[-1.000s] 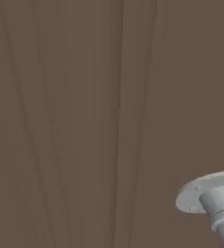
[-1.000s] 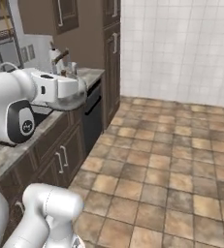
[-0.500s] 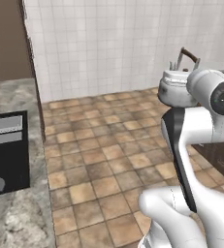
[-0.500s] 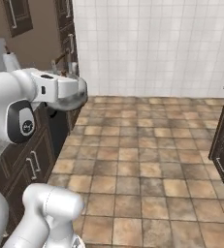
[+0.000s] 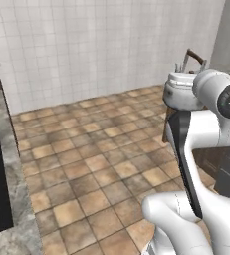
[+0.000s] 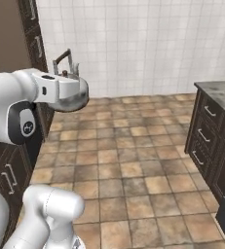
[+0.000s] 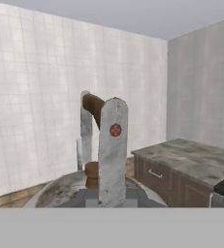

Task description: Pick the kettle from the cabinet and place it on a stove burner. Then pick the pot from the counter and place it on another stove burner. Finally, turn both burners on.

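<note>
The gripper [image 7: 100, 145] is clenched on the thin arched handle of the kettle [image 6: 69, 96], which hangs in the air at the end of the arm, well above the brown tiled floor [image 5: 101, 164] and touching no surface. In the hand view the handle's two side brackets stand upright, the brown grip spanning between them, with the kettle's lid and knob just below.

Open floor spreads wide ahead of the base — bounded at the back by the white tiled wall [image 6: 143, 44]. The marble counter [image 6: 220, 92] edge runs along the right in the right base view, its dark drawers below; the same counter [image 7: 191, 160] lies off to the kettle's right in the hand view. A second grey slab edges the left of the left base view.

Compared with half a second ago, both base views have swung — the cameras turned with the base, and the kettle remains gripped.
</note>
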